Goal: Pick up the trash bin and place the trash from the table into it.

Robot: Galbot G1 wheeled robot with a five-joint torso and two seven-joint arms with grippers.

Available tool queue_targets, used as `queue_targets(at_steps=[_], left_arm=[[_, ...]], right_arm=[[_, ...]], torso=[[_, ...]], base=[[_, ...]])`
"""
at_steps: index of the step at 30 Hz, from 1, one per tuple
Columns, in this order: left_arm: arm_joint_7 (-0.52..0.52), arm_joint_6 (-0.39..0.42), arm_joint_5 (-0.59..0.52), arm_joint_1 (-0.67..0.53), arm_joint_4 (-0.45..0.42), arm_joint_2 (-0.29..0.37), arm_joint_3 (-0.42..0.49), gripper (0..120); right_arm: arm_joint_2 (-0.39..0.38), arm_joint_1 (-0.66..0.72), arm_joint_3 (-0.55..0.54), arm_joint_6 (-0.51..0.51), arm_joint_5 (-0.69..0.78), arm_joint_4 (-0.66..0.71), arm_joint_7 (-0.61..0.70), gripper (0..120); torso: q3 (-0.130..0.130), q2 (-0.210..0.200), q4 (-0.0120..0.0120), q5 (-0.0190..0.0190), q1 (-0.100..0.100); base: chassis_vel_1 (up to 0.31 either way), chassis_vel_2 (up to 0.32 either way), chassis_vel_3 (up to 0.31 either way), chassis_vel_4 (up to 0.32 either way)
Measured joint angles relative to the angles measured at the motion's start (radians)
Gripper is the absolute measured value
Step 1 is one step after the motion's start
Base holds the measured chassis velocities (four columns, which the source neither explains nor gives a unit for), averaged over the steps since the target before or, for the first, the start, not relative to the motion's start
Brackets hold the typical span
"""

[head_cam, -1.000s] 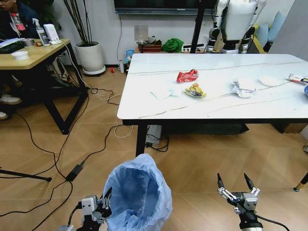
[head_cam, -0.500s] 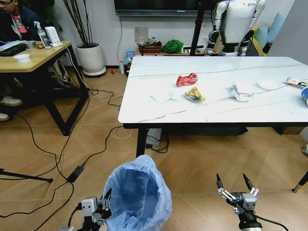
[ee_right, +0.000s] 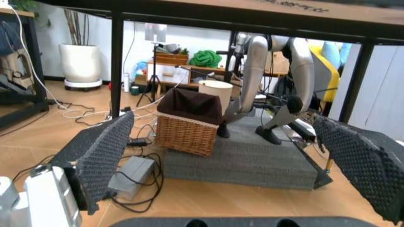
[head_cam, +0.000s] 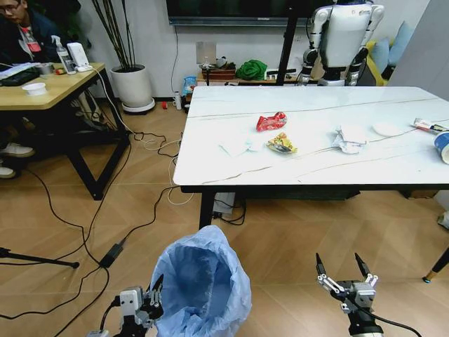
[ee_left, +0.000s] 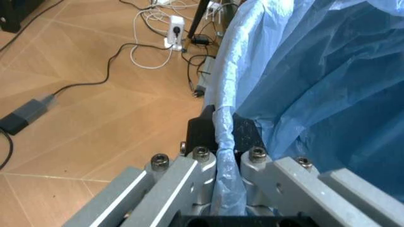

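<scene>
**Bin held, trash far ahead on the table**

While the left gripper (head_cam: 153, 298) pinches the rim of the small round trash bin with its crinkly light-blue plastic bag (head_cam: 202, 286), the right gripper (head_cam: 342, 270) hangs just beside the bin with its fingers spread and nothing in them. The bin sits low, in front of the big white marble-look table (head_cam: 210, 165). Up on the table, well apart from the bin, lie a red crumpled wrapper (head_cam: 271, 121), a yellow crumpled wrapper (head_cam: 282, 143), white tissues (head_cam: 349, 139) and a white round disc (head_cam: 386, 128). All the trash lies ahead of both grippers, a thin pale tissue closest to the bin's side. The empty right gripper looks best placed to reach it.
</scene>
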Motion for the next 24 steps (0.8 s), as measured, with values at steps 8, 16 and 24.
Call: queue_targets(at_steps=[8, 16, 24], left_arm=[[-0.002, 0.0, -0.015, -0.002, -0.001, 0.01, -0.005, 0], [-0.009, 0.004, -0.029, -0.004, 0.0, 0.014, -0.008, 0], [-0.012, 0.004, -0.034, -0.001, 0.0, 0.004, -0.007, 0]], right_arm=[[0.001, -0.001, 0.002, -0.008, 0.0, 0.011, 0.0, 100], [0.001, 0.002, 0.003, -0.01, 0.0, 0.009, 0.001, 100], [0.001, 0.0, 0.003, -0.012, 0.0, 0.011, 0.001, 100]], torso=[[0.019, 0.033, 0.0, 0.0, 0.014], [0.039, 0.068, 0.0, 0.0, 0.029], [0.059, 0.104, 0.0, 0.0, 0.044]], base=[[0.0, 0.0, 0.0, 0.0], [0.0, 0.0, 0.0, 0.0], [0.0, 0.0, 0.0, 0.0]])
